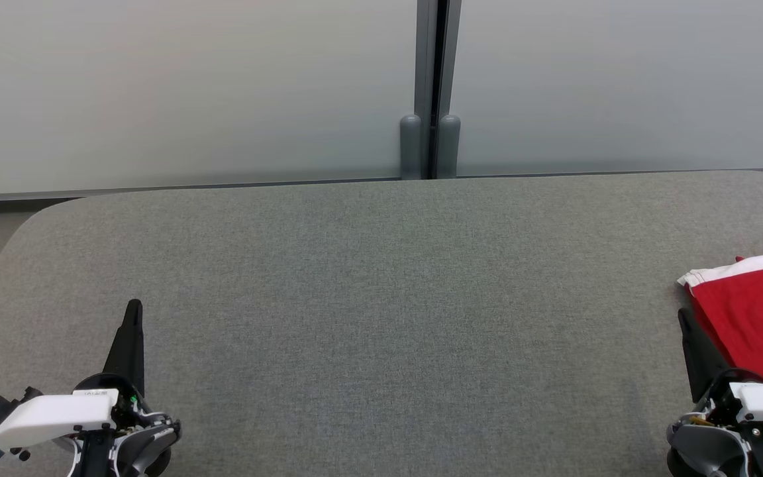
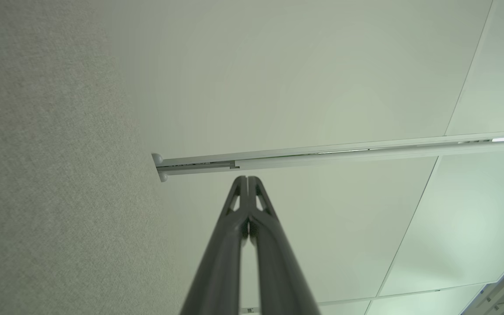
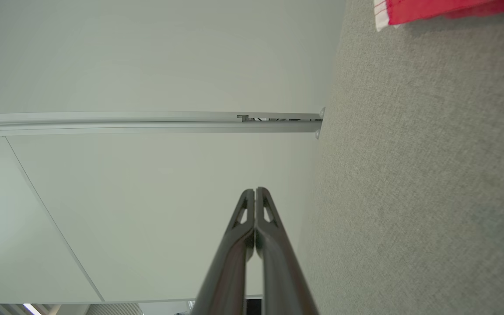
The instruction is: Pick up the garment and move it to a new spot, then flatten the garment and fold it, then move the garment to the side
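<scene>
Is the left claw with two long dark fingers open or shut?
Shut: the left gripper is closed tip to tip, with nothing held between.

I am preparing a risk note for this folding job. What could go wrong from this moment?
1. The red garment lies at the right border of the head view and is partly cut off there, so a grasp may catch a poor spot.
2. The right gripper is shut and sits close beside the garment. A sideways move might push or bunch it on the table.
</scene>
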Motion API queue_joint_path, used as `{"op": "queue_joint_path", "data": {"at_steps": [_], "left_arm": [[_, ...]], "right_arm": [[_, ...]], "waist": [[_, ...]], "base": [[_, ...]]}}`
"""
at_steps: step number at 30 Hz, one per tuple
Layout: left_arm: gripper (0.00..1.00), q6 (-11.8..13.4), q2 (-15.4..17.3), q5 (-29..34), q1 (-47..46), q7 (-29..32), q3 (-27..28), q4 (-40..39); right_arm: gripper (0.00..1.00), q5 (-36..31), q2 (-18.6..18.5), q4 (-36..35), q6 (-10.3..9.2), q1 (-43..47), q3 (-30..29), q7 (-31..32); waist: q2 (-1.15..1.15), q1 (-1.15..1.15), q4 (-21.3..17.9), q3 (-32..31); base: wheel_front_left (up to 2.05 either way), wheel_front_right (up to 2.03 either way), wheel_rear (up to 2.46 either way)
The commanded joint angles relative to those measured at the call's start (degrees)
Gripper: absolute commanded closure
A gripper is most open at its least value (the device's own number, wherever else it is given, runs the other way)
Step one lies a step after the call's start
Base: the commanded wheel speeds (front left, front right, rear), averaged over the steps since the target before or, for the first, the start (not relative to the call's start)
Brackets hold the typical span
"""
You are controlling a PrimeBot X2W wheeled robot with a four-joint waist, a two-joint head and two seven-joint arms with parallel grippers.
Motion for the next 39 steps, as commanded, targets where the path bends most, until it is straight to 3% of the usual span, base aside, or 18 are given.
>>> {"op": "queue_joint_path", "data": {"at_steps": [1,39], "left_arm": [[1.00,-0.23,0.32,-0.07,-0.69,0.17,0.25,0.05],[1.00,-0.23,0.32,-0.07,-0.69,0.17,0.24,0.04]], "right_arm": [[1.00,0.12,-0.52,-0.13,0.02,-0.52,-0.11,0.21],[1.00,0.13,-0.51,-0.13,0.01,-0.42,-0.10,0.20]], "waist": [[0.00,0.00,0.00,0.00],[0.00,0.00,0.00,0.00]], "base": [[0.00,0.00,0.00],[0.00,0.00,0.00]]}}
